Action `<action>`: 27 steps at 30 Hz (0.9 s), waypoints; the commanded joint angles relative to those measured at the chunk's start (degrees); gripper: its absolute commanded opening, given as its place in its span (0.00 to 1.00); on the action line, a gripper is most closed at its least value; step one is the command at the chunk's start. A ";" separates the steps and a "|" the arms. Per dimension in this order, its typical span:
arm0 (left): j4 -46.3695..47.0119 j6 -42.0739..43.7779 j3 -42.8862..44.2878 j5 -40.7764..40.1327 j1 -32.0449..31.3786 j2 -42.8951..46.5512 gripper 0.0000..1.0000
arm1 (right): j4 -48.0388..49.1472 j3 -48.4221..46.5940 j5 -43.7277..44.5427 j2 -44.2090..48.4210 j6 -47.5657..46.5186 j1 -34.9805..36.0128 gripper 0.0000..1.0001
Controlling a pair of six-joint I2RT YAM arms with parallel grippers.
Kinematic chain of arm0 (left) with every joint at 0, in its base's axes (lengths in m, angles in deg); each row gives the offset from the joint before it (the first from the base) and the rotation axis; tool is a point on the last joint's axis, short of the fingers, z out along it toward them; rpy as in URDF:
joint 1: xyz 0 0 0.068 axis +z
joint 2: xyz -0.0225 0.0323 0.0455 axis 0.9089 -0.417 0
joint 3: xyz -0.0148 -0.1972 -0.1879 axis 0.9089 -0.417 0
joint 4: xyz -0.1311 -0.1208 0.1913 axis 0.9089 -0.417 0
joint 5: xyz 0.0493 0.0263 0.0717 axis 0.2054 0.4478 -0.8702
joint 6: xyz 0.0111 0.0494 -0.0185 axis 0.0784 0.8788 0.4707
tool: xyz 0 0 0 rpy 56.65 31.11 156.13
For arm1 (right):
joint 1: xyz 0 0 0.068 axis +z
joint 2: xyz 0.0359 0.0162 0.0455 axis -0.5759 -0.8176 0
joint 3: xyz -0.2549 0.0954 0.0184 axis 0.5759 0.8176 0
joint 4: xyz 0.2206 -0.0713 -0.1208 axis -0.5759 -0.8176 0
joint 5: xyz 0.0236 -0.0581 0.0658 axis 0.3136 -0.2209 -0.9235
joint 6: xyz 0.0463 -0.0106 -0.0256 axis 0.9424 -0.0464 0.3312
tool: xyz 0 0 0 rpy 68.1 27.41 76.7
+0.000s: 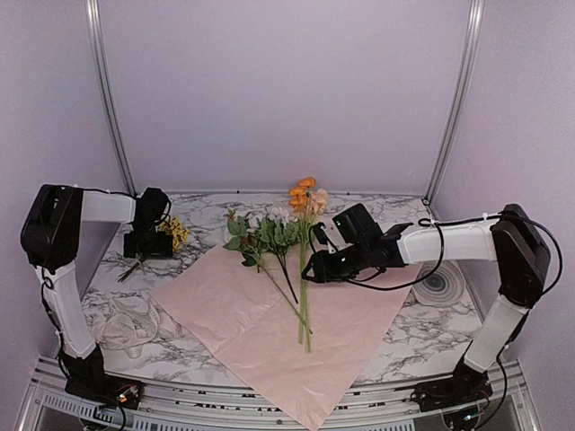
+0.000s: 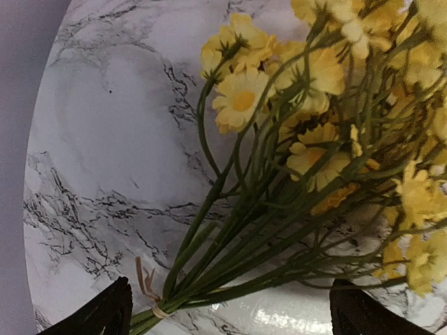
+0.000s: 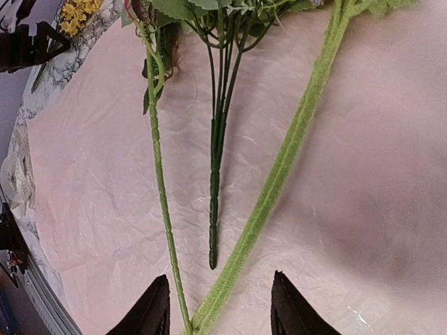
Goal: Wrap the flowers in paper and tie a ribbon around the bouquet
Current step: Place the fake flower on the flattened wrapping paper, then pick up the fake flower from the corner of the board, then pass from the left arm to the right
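1. Paper: we find the pink paper spread flat on the marbled surface, one corner pointing toward the arm bases. No edge is folded over, so we judge that wrapping is not yet begun.
2. Flowers on the sheet: the orange flowers and the leafy sprays with pale blooms lie across the paper. Their heads reach past its far edge, and their stems run toward its middle.
3. Right gripper: it hovers low over the stems with its jaws parted. In the right wrist view the fuzzy green stem passes between the fingertips with a gap on each side. We read this gripper as released, holding nothing.
4. Left gripper: it is spread wide just above the yellow daisy bunch. That bunch lies on the bare surface, well apart from the paper. Its tied stem ends sit close to one fingertip but are not pinched.
5. Ribbon: it lies in a loose cream heap on the surface near the left arm, untouched.
6. Progress: we judge the task to be at an early stage. Remaining steps:
   - Place the yellow daisy bunch with the other flowers.
   - Roll the paper around the stems.
   - Tie the ribbon around the bouquet.
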 commanded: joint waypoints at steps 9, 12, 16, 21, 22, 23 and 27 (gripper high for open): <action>-8.60 6.05 6.30 6.51 2.08 -10.65 0.74 | -2.71 -3.98 1.61 1.48 -4.20 -0.32 0.47; -7.37 5.98 5.18 12.84 2.06 -10.08 0.40 | -3.02 -4.89 1.72 1.42 -4.66 -0.36 0.47; -5.36 5.11 3.54 14.21 2.04 -8.32 0.00 | -3.43 -5.79 1.67 1.61 -5.33 -0.36 0.47; 4.26 0.43 -1.85 14.94 1.92 2.97 0.00 | -3.40 -5.75 2.14 2.84 -5.70 -0.40 0.47; 7.21 -1.31 -3.57 14.73 1.74 7.89 0.00 | -3.31 -5.81 2.21 3.10 -5.79 -0.37 0.47; 9.76 -2.60 -5.01 13.96 1.21 11.66 0.00 | -3.12 -5.88 2.19 3.40 -6.05 -0.36 0.47; 19.32 -4.73 -10.24 6.10 -6.88 27.50 0.00 | -0.26 -5.52 0.89 5.30 -7.33 0.20 0.47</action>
